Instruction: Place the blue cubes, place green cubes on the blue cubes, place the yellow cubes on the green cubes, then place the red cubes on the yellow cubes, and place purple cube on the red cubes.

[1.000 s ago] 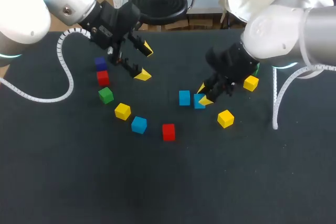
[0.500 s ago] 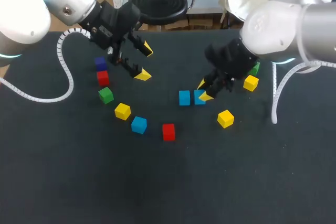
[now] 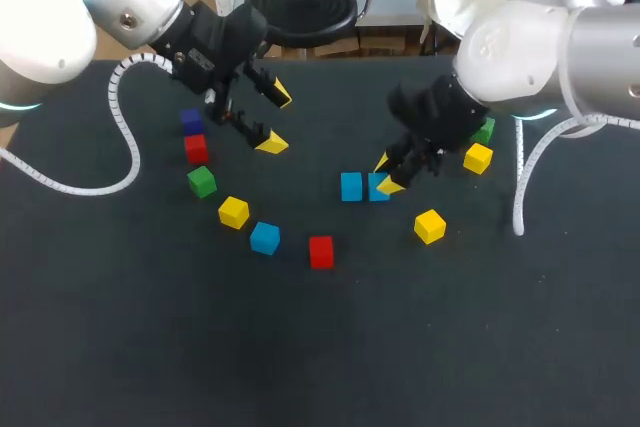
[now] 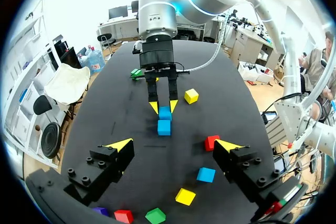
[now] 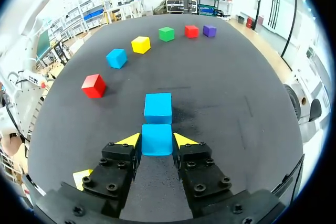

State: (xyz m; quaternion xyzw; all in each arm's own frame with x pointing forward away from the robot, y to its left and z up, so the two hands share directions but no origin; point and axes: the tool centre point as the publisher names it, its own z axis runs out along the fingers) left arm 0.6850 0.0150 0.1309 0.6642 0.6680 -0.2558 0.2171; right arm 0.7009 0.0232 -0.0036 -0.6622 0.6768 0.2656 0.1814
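One blue cube (image 3: 376, 190) is sitting clamped in the right pincer (image 3: 387, 175), just beside a second blue cube (image 3: 351, 186) on the worktop (image 3: 150, 347); the left pincer (image 3: 272, 119) is hovering spread apart. Nothing is standing stacked yet, so a third blue cube (image 3: 265, 238) and every other colour are waiting

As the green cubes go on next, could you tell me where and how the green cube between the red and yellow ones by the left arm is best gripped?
Probably from straight above with the left gripper, closing on two opposite side faces of the green cube. It sits flat with its top free, apart from the red cube and yellow cube; match its slight turn.
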